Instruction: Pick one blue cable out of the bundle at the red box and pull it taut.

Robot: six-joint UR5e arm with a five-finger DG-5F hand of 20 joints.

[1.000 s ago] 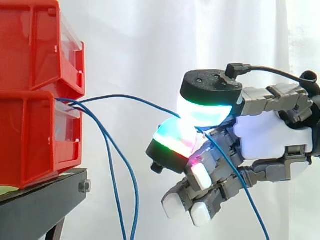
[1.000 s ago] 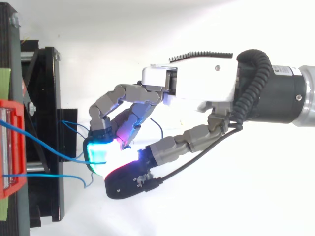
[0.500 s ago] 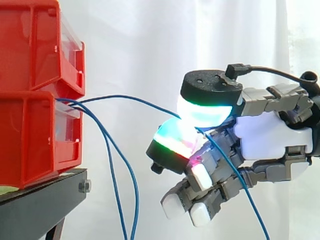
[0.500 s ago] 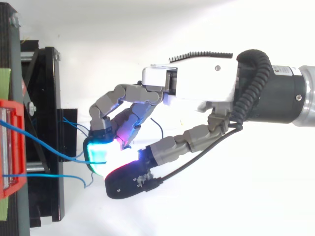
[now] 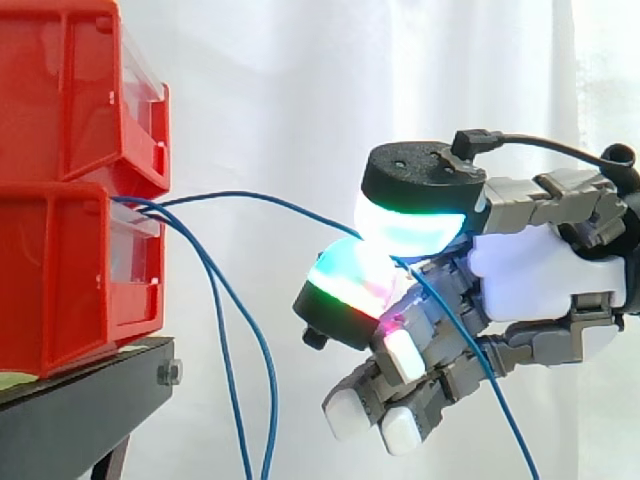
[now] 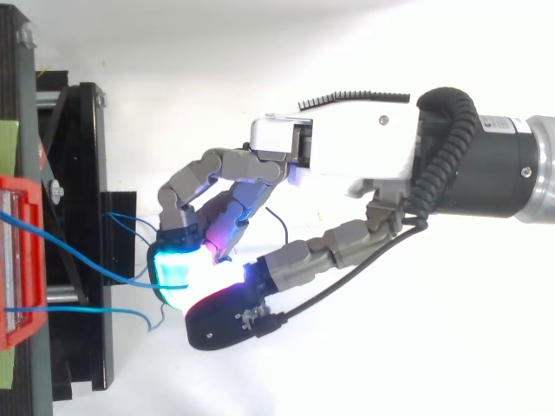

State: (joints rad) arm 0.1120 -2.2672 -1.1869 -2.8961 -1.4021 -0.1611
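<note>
- Behind your work hung the white curtain point(image 5: 290, 90).
- At the left of your side view stood two stacked red bins point(image 5: 60, 200) on the black stand point(image 5: 70, 410).
- Your hand point(image 5: 540, 275) came in from the right, level with the lower bin and well apart from it. The top view showed it point(image 6: 338, 156) reaching toward the stand's edge.
- You had two glowing fingertips point(image 5: 410, 225) pressed together, one above the other, pinching one blue cable point(image 5: 260, 197) between them. The other fingers were curled below and gripped nothing.
- That cable left the front of the lower bin and ran in a shallow arc across the gap to the pinch. Past the pinch it dropped to the lower right, in front of the curled fingers.
- In the top view you could follow the same cable point(image 6: 78, 251) from the red bin to the cyan pad.
- The other blue cables point(image 5: 225, 340) came from the same bin front and hung slack, down past the stand's edge.
</note>
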